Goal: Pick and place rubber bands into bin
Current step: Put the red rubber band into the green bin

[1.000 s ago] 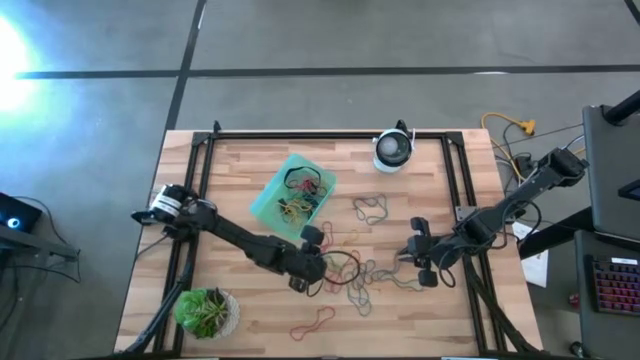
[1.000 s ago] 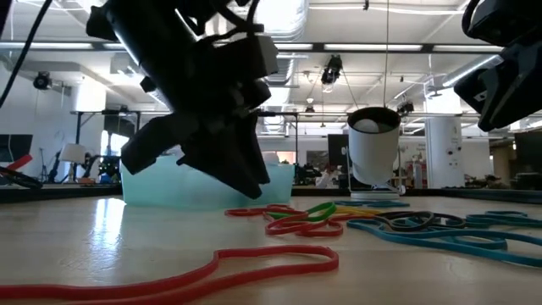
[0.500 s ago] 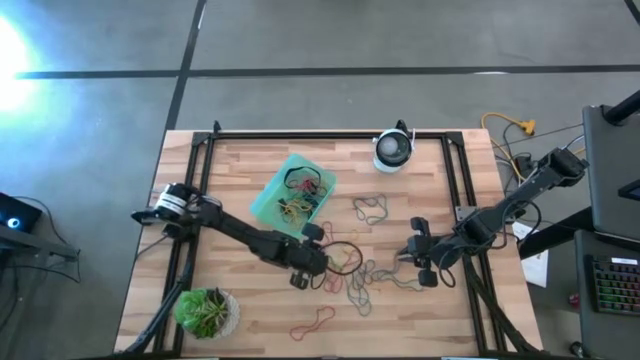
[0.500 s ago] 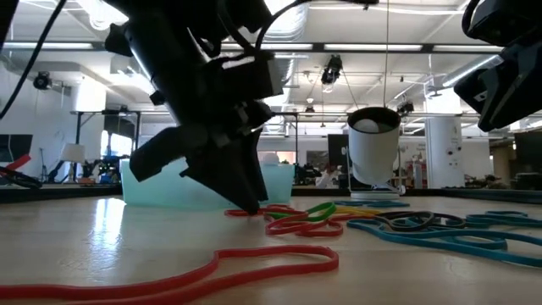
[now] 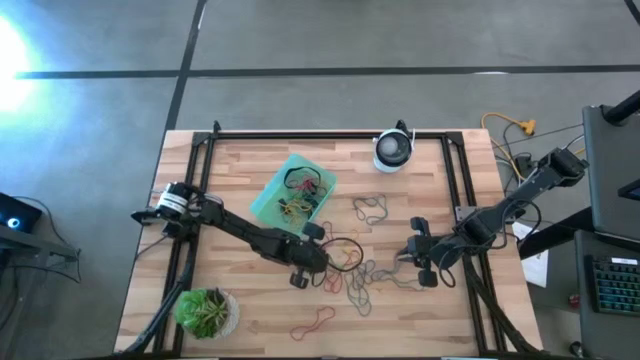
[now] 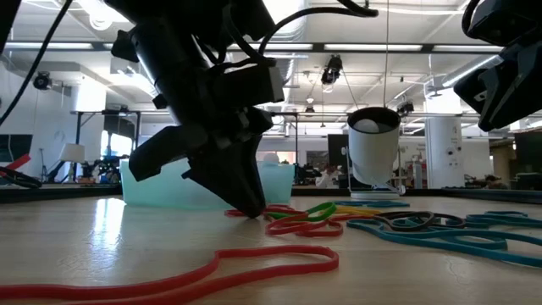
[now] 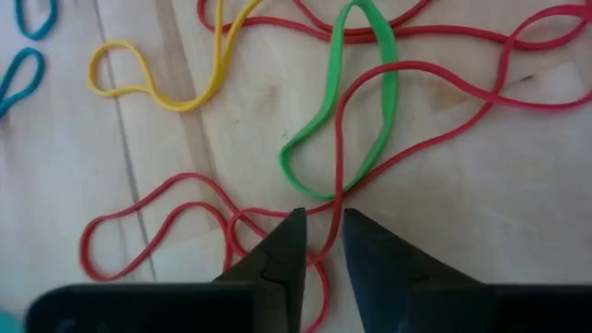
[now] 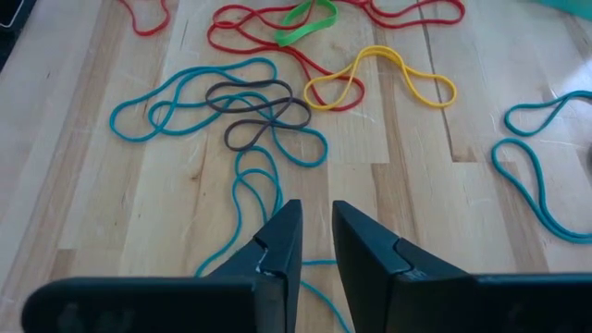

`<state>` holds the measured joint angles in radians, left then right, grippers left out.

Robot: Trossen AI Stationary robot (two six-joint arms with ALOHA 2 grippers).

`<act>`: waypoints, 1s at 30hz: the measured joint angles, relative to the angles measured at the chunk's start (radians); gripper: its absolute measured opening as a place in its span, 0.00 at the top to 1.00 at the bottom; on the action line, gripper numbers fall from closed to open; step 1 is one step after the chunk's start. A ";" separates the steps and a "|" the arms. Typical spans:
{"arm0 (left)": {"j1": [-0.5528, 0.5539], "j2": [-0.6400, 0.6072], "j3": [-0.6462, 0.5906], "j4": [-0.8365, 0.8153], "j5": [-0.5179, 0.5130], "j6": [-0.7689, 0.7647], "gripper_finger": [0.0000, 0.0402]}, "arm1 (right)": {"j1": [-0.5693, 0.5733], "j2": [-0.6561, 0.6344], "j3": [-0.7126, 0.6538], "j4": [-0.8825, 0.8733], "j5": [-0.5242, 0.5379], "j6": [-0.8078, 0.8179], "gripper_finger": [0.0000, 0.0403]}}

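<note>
Rubber bands (image 5: 360,270) in red, green, yellow, teal and grey lie loose on the wooden table, right of the middle. The teal bin (image 5: 292,196) stands behind them at the left and holds several bands. My left gripper (image 5: 322,262) is down at the heap's left edge. Its fingertips (image 6: 252,208) are at the table top. They stand a narrow gap apart on either side of a red band's strand (image 7: 324,242), beside a green band (image 7: 370,102). My right gripper (image 5: 408,252) hovers, narrowly open and empty, above teal bands (image 8: 250,190) at the heap's right side.
A white-and-black round device (image 5: 393,150) stands at the far edge. A potted plant (image 5: 205,312) stands at the near left corner. A lone red band (image 5: 313,322) lies near the front edge. A teal band (image 5: 372,208) lies apart behind the heap.
My left gripper has gone down and a little toward the heap, until its fingertips reach the table at the red band. The bands have stayed where they were.
</note>
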<state>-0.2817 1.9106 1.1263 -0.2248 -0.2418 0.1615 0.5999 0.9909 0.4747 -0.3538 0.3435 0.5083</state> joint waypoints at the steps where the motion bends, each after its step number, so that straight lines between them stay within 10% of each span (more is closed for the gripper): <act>1: 0.001 0.000 -0.001 0.000 0.009 -0.003 0.89 | 0.000 0.000 0.000 0.000 0.000 -0.002 0.85; 30: -0.017 -0.188 0.007 -0.004 -0.124 0.057 1.00 | 0.000 0.001 -0.008 0.001 0.020 -0.011 0.85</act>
<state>-0.2985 1.7230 1.1328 -0.2288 -0.3657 0.2184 0.5999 0.9916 0.4664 -0.3527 0.3633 0.4976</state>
